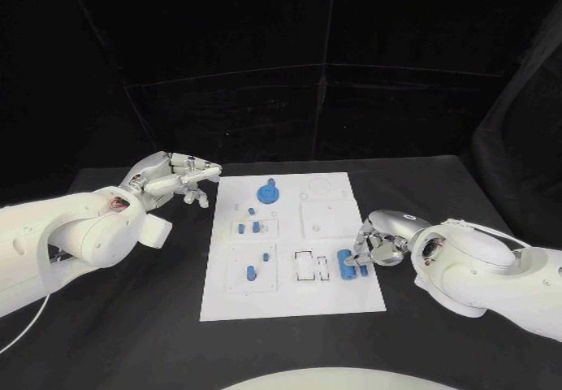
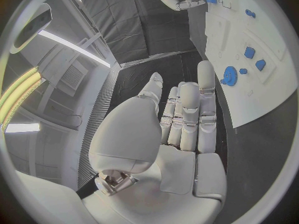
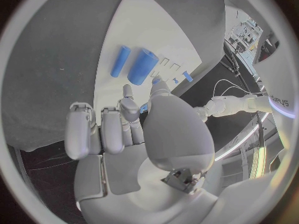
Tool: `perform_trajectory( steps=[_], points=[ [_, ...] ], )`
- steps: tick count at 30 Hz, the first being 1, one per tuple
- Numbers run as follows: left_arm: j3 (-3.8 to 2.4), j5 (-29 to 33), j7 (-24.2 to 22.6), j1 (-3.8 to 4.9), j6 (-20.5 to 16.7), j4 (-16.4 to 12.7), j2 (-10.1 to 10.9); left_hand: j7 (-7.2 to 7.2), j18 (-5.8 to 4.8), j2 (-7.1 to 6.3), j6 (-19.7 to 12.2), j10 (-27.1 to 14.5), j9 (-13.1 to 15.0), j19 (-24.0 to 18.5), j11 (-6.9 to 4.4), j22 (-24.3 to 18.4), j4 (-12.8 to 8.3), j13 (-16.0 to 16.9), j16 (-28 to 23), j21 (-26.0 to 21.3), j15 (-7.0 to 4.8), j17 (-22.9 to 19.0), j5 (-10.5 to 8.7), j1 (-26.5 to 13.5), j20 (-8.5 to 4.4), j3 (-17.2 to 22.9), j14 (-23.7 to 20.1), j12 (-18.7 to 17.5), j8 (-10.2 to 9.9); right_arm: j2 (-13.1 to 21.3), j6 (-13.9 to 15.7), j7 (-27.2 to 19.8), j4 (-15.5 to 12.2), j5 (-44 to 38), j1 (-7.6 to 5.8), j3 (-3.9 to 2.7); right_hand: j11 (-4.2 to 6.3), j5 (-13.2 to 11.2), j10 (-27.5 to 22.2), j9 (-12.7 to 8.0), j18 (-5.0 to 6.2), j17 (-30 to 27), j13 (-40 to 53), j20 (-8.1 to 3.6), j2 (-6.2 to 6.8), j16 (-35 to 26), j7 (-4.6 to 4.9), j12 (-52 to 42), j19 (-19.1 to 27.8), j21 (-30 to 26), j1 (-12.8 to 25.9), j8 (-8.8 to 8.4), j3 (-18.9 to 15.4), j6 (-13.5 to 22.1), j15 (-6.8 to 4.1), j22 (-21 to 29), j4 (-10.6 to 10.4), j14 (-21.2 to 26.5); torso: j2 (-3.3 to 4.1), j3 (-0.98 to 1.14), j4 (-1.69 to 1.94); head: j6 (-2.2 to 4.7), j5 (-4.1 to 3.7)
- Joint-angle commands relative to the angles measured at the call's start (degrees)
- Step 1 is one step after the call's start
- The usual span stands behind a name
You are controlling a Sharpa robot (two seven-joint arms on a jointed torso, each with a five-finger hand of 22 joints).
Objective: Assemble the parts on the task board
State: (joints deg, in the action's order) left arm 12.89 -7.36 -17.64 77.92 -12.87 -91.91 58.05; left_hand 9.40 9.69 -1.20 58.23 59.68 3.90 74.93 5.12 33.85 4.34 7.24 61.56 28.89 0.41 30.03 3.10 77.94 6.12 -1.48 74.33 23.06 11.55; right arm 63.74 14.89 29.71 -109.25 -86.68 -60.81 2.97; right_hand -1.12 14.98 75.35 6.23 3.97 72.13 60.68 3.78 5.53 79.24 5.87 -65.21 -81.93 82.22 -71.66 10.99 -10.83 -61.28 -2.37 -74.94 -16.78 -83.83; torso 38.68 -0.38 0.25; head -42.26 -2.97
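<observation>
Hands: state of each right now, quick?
Left hand: open, holds nothing, off the white task board's edge.
Right hand: nearly closed, beside two blue cylinder parts, not gripping.

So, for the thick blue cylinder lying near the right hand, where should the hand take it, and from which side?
Probably at its middle, from above. The thick blue cylinder lies flat on the task board, so its round flanks are free. A thinner blue cylinder lies close beside it on the side of the right hand, so one fingertip has to slip into the gap between them.
</observation>
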Motion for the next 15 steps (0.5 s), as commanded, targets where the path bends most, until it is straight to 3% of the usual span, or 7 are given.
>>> perform_trajectory(
  steps=[1, 15],
  points=[
    [-0.03, 0.8, -1.2, 0.06, 0.5, 0.0, 0.0, -0.1, 0.67, 0.35, -0.3, -0.3, 0.0, -0.4, 0.07, -0.1, -0.2, -0.1, -0.3, -0.2, -0.02, -0.1, 0.05, 0.0, -0.12, 0.1, -0.5, 0.1, 0.4, -0.6, -2.5, 1.8, 0.1, -3.3, 0.41, 0.07, 0.0, -0.3, 0.2, 0.2, -1.16, 0.2, 0.1, -0.1, -0.09, 0.3, -0.25, -0.2, -0.4, 0.4, 0.8, 0.51, -0.3, -0.1, -0.44, -4.1, 0.0, -3.2, 0.03, -0.03, 0.02, -0.07, 0.01],
    [-0.03, 0.8, -0.4, 0.05, 1.0, 0.1, 0.1, -0.1, 0.67, 0.35, -0.3, -0.3, 0.0, -0.4, 0.07, -0.1, -0.2, -0.1, -0.3, -0.2, -0.02, -0.1, 0.05, 0.0, -0.12, 0.1, -0.5, 0.1, 0.4, -3.1, -4.1, 2.1, 1.7, -5.1, 1.65, 0.11, 0.07, -0.3, 0.2, 0.6, -1.2, 0.4, 0.3, -0.13, -0.34, 0.4, -0.35, -0.3, -0.5, 0.6, 1.2, 0.93, -0.3, -0.2, -0.48, -4.3, 0.0, -3.2, 0.08, -0.1, 0.09, -0.48, 0.24]
  ],
)
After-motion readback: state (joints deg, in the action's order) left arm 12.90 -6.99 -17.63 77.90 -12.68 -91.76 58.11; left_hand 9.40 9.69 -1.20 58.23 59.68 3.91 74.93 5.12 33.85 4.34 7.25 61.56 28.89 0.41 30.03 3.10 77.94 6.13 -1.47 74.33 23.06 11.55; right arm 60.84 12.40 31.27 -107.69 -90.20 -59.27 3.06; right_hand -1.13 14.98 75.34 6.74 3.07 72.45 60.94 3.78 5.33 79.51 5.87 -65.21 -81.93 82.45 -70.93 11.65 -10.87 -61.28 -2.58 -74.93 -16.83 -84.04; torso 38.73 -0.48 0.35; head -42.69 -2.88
